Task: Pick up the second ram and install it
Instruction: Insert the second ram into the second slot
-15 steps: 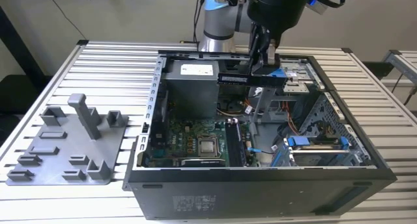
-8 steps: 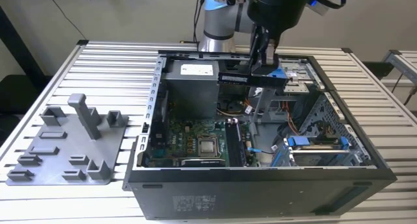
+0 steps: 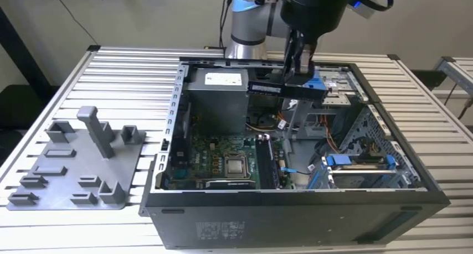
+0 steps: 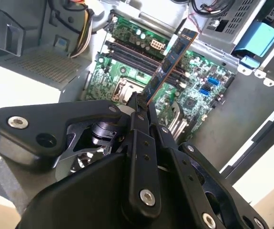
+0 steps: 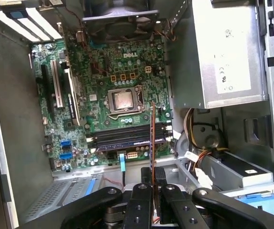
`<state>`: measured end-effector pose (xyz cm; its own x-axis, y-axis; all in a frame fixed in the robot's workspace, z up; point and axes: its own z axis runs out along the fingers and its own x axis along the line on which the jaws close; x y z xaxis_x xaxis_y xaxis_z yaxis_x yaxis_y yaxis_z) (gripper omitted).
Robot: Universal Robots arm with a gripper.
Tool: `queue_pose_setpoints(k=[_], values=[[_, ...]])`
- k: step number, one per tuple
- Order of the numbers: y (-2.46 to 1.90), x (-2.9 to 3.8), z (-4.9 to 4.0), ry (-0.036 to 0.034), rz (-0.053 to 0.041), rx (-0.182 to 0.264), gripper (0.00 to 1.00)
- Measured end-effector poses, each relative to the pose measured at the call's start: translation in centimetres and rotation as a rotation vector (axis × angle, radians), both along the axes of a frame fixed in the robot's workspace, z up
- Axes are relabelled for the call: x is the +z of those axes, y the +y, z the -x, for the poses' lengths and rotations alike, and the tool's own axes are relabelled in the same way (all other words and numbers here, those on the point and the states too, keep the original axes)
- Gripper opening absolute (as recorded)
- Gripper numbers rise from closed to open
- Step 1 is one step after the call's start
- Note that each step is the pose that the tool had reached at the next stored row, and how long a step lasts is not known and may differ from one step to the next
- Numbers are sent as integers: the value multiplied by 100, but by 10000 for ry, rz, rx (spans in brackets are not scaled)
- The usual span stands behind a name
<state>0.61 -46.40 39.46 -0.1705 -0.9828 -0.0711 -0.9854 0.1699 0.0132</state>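
The second ram (image 3: 284,89), a long dark stick with a pale label, hangs level above the open computer case (image 3: 296,210), over its rear half. My gripper (image 3: 299,81) is shut on it from above. In the second wrist view the ram (image 4: 171,62) juts out from between the fingertips of the gripper (image 4: 144,102) over the green motherboard (image 4: 122,71). In the first wrist view the ram (image 5: 152,136) is edge-on, held in the gripper (image 5: 152,172), and crosses the row of dark memory slots (image 5: 125,136) below the processor socket (image 5: 122,101).
A grey power supply box (image 3: 216,96) fills the case's rear corner on the exterior view's left. Cable bundles (image 3: 270,121) and blue drive brackets (image 3: 358,162) sit inside. A grey fixture tray (image 3: 74,182) with blocks and posts lies on the slatted table at the exterior view's left.
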Motion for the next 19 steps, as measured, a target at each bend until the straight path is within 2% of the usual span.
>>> queue_pose_setpoints(k=[14,19], values=[[0,-3,0,0,0,-790,14],[0,-7,0,0,-2,-1444,14]])
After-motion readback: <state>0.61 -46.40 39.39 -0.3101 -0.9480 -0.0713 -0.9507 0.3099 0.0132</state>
